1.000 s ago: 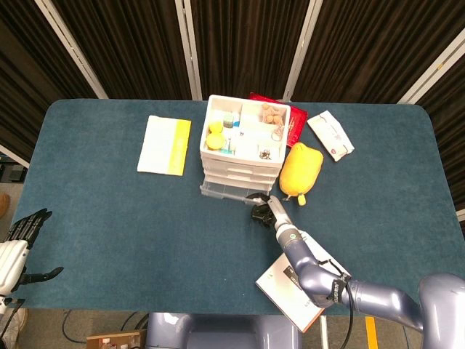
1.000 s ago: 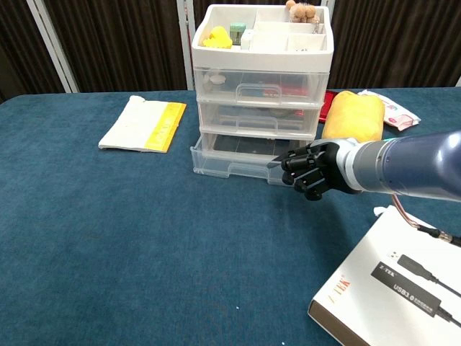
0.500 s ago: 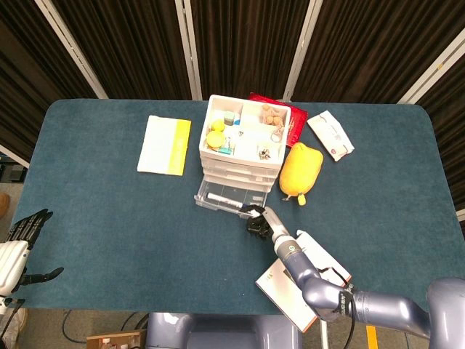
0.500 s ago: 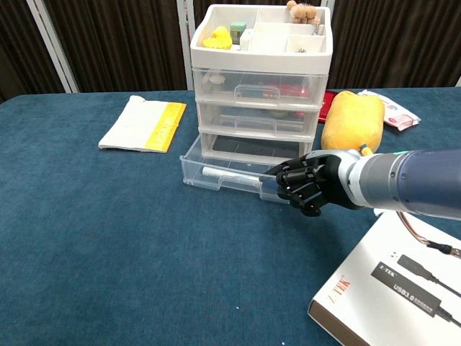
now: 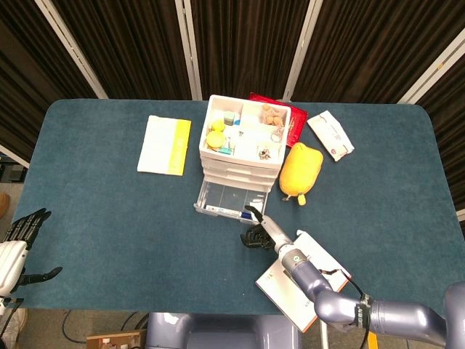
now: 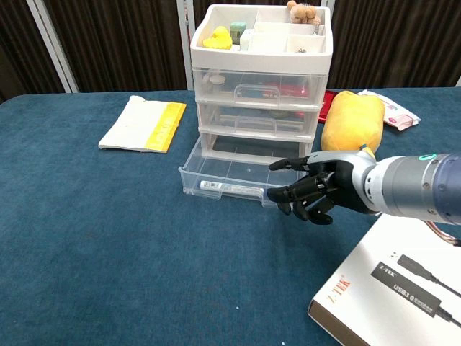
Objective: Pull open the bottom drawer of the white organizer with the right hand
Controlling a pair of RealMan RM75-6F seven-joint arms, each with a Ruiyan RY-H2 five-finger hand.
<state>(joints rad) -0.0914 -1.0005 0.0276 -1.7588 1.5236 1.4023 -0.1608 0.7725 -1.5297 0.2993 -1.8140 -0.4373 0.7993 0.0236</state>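
Bottom drawer, pulled out, touches right robot hand.

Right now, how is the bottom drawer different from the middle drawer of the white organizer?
The bottom drawer is pulled far out over the table, with its inside open to view; the middle drawer sits flush in the organizer. The right hand is at the bottom drawer's front right corner; nothing touches the middle drawer. Both are clear plastic.
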